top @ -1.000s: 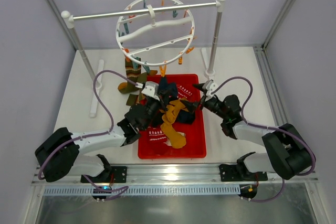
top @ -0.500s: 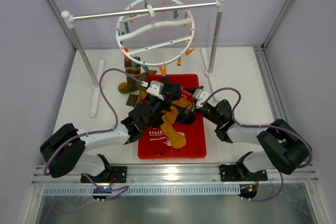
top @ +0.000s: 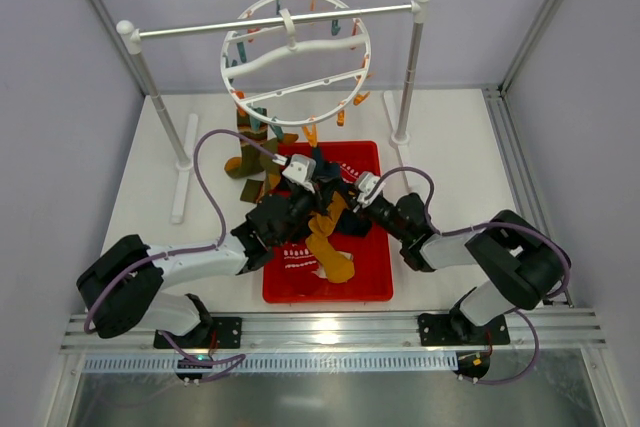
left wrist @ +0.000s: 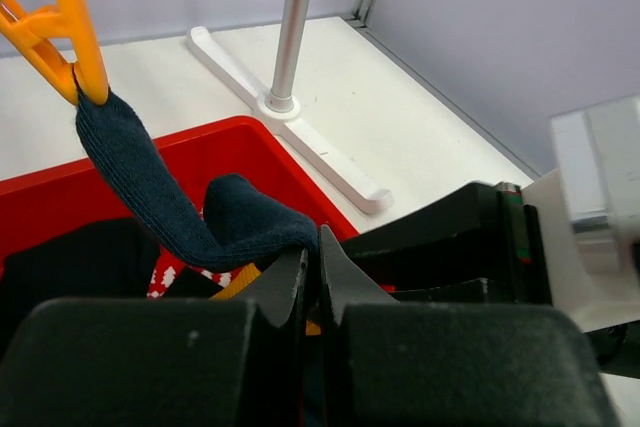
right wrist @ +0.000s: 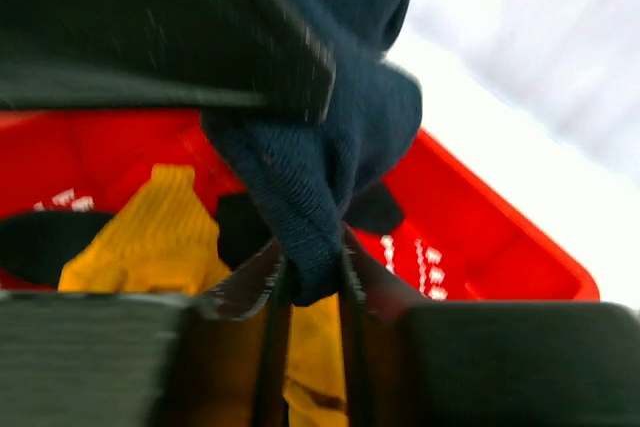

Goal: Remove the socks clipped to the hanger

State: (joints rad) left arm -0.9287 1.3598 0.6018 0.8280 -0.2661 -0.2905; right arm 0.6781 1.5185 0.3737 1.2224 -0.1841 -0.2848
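**Both claws on one navy sock**

My left claw (left wrist: 311, 272) is pressed together on the lower part of the navy sock (left wrist: 140, 187). From my left wrist I see its upper end held in an orange clip (left wrist: 62, 22), and the fabric runs down from there to my fingertips. My right claw (right wrist: 312, 282) pinches a fold of the same sock from the other side, just beside the left one, above the red bin (top: 368, 272).

The hanger (top: 300, 47) hangs by its hook from the silver bar (top: 190, 27), above the far edge of the bin. A mustard sock (top: 325, 237) lies in the bin below my claws. Olive and brown socks (top: 250, 152) hang from clips on the ring's lower left, reaching down to the surface (top: 450, 147).
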